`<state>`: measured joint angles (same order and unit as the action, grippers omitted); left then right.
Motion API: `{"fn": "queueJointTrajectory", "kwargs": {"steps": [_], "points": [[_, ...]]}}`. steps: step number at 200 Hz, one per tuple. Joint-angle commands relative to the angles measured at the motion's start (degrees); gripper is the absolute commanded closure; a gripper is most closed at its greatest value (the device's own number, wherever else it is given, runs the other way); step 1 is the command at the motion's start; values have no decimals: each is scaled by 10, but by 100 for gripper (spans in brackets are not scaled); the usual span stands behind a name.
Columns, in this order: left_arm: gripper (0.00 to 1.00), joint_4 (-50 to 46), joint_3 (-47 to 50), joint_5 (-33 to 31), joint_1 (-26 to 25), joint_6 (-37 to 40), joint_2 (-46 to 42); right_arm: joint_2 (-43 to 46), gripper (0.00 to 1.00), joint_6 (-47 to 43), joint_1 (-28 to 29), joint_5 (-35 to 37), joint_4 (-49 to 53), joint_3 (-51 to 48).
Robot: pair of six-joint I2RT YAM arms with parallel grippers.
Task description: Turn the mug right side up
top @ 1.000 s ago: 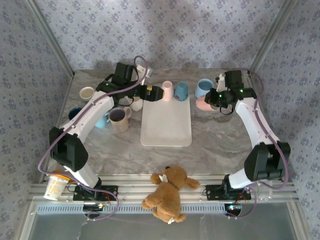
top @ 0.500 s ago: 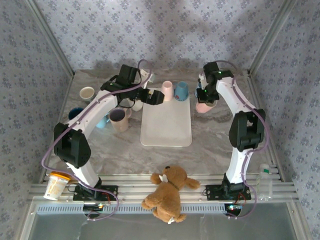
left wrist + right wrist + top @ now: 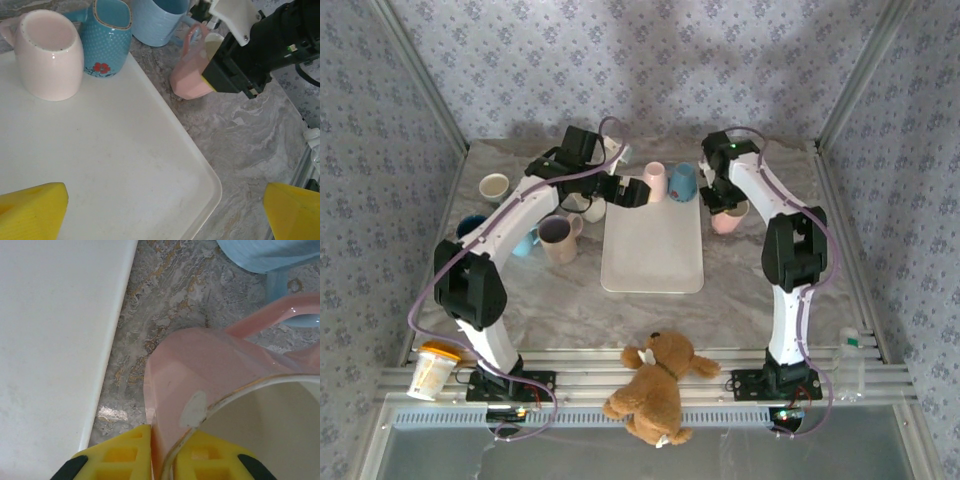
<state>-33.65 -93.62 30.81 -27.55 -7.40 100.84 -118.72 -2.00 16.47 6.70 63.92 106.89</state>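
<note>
the right hand [image 3: 162,457] is pinching the wall of the pink mug [image 3: 200,375]. one yellow finger [image 3: 117,455] is lying against the outside and the other is sitting inside the mouth, both tight on the rim with no gap showing. the pink mug is standing mouth up on the grey marbled table [image 3: 165,300], just beside the right edge of the white tray [image 3: 50,340]. its handle is pointing toward a light blue ribbed mug [image 3: 270,255] close behind it. in the top view the right hand [image 3: 723,198] is reaching down onto the pink mug [image 3: 728,218] at the far right corner of the white tray [image 3: 652,250]. the left hand [image 3: 162,215] is hanging over the tray with its yellow fingers spread wide apart and nothing between them. from above, the left hand [image 3: 632,193] is sitting at the tray's far left edge. a pale pink mug [image 3: 50,55] and a teal dotted mug [image 3: 107,37] with a red flower are standing side by side on the far end of the tray, touching or nearly so. a teddy bear [image 3: 655,385] is lying on the rails at the near edge, between the two arm bases.
</note>
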Motion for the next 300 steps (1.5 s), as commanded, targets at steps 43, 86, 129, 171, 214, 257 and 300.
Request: {"fn": "queueJointTrajectory", "kwargs": {"steps": [43,86,129,171,214,257,300], "points": [[0,4,-12,35,-5,20,1,-6,66,-14,18,53,32,40],[0,19,-3,10,-4,31,0,46,48,-4,25,56,42,45],[0,79,9,7,-6,38,10,166,36,28,34,57,-5,-32],[0,58,-43,-47,-14,113,69,313,27,77,-22,-113,-103,-144],[0,19,-129,-128,-30,192,141,396,25,171,-132,-343,-217,-261],[0,-49,-267,-209,-38,220,246,419,23,249,-181,-472,-325,-336],[1,-114,-405,-230,-38,219,345,433,23,327,-205,-522,-425,-381]]}}
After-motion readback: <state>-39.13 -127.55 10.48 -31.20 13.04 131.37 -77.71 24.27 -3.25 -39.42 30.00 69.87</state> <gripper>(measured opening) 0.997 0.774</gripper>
